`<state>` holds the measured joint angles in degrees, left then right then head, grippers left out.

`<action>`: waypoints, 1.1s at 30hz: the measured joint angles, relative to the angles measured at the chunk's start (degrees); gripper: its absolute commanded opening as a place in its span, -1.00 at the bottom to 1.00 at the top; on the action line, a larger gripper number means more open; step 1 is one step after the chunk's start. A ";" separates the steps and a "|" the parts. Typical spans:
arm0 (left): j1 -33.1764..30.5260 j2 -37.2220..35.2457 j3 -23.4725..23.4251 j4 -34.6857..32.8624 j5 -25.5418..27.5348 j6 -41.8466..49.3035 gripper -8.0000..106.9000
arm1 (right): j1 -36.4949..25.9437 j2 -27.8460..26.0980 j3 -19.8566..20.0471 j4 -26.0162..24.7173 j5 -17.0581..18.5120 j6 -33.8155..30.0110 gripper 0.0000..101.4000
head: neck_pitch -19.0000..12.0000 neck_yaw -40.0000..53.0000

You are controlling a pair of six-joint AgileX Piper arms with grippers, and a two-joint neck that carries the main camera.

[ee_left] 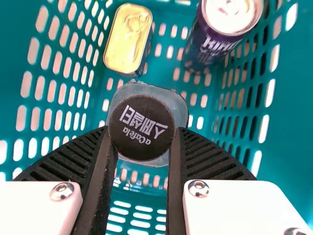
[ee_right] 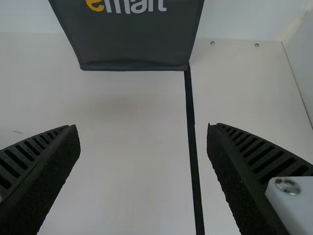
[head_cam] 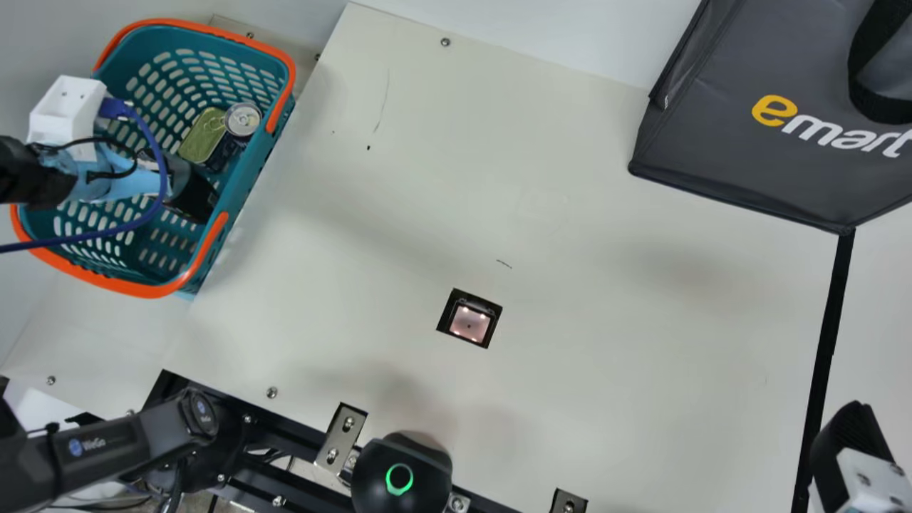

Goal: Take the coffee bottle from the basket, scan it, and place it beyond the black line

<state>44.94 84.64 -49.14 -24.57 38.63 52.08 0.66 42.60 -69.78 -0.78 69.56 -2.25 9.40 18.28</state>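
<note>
The left gripper (head_cam: 160, 174) is down inside the teal basket (head_cam: 249, 187) at the far left of the scene, its two black ribbed fingers drawn together on the coffee bottle (ee_left: 142, 128), one on each side at the cap, so the space between them is no wider than the piece they pinch. In the left wrist view the bottle is seen cap-on: a round, black, flat-topped cap with pale lettering, and around it a broader shoulder of clear, greyish material that catches some light. Its lower part is hidden there below the cap and shoulder, so its fill and label cannot be told from that side. The bottle is in the basket, with a flat gold-lidded tin (ee_left: 128, 39) and a dark purple can (ee_left: 210, 44) near it, toward the basket's far right part. The right gripper (head_cam: 851, 438) is at the near right, above the bench (head_cam: 570, 356), its fingers spread wide with nothing between them; the right wrist view shows the black line (ee_right: 191, 127) on the bench running through that gap. The scanner window (head_cam: 469, 324) glows pinkish in the middle of the bench, and a dark grey bag (head_cam: 719, 142) stands at the far right.
</note>
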 measured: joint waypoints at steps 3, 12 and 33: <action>-0.42 -0.91 -0.99 0.00 1.23 -0.74 -0.68 | 0.00 0.00 0.00 0.00 0.00 0.00 0.79 | 0.00 0.00; -1.37 -4.13 -5.24 0.09 6.27 -2.64 -0.68 | 0.00 0.00 0.00 0.00 0.00 0.00 0.79 | 0.00 0.00; -7.37 -10.18 -17.14 -0.90 18.23 -6.81 -0.68 | 0.00 0.00 0.00 0.00 0.00 0.00 0.79 | 0.00 0.00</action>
<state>37.57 74.46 -66.28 -25.47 56.86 45.28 0.66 42.60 -69.78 -0.78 69.56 -2.25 9.40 18.28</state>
